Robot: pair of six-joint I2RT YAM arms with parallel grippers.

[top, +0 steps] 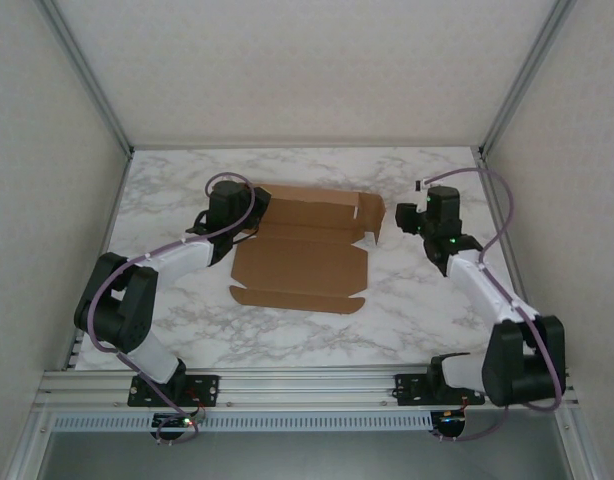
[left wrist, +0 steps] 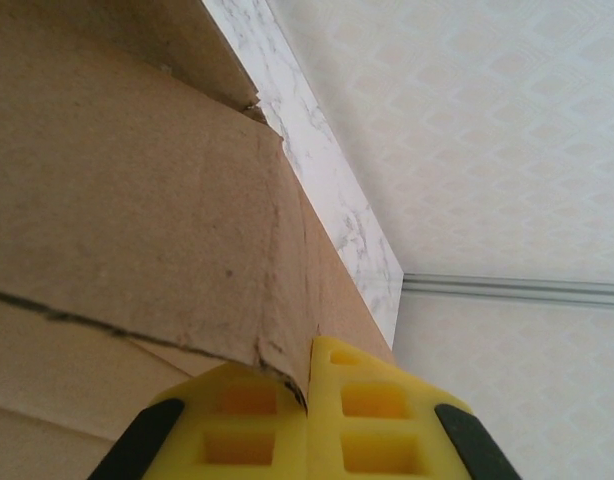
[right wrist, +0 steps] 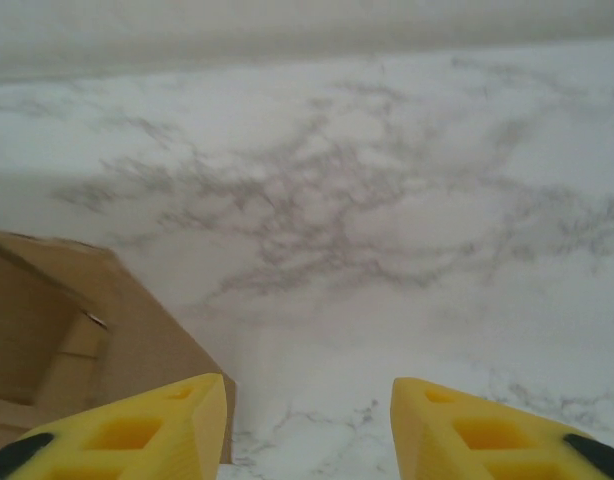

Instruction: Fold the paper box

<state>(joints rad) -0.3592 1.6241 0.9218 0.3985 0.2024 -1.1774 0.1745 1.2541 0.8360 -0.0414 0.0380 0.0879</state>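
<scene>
From the overhead camera I see the paper box (top: 307, 255), a plain brown die-cut cardboard sheet with flaps and crease lines, lying around the middle of the white marble-patterned table (top: 317, 335). Its far panel is raised and its near flap lies flat towards the arm bases. The left tool (top: 249, 215) is at the box's far left corner, touching the cardboard. The right tool (top: 412, 215) sits just beside the far right corner, apart from it. On the left wrist camera, the left tool (left wrist: 309, 385) has its two yellow fingers (left wrist: 237, 440) pressed together on a folded edge of the paper box (left wrist: 137, 200); the cardboard ridge runs straight down into the seam between them, so I read it as clamped on the box. A strip of table (left wrist: 327, 170) and a pale patterned wall (left wrist: 487, 150) lie beyond. On the right wrist camera, the right tool (right wrist: 307, 395) has its yellow fingers (right wrist: 157, 430) spread apart over bare table (right wrist: 387, 200), with nothing between them. A raised corner of the paper box (right wrist: 97, 310) stands just left of the left-hand finger; I cannot tell whether that finger touches it.
</scene>
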